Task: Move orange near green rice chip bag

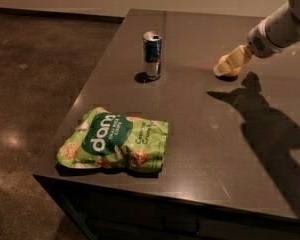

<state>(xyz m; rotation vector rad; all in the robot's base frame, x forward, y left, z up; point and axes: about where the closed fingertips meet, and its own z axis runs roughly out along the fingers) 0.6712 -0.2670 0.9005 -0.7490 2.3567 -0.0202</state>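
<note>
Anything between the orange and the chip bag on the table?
No: the camera view shows bare table between orange and bag. The can stands off that line, farther back. The gripper is at the orange.

dim | faint glare on surface point(200, 149) | end effector point(222, 69) far right at orange point(232, 74) | hard shadow falls nearward

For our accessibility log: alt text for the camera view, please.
The gripper is at the orange, far right on a dark table. A drink can stands upright left of it; a green chip bag lies flat near the front-left corner.
</note>
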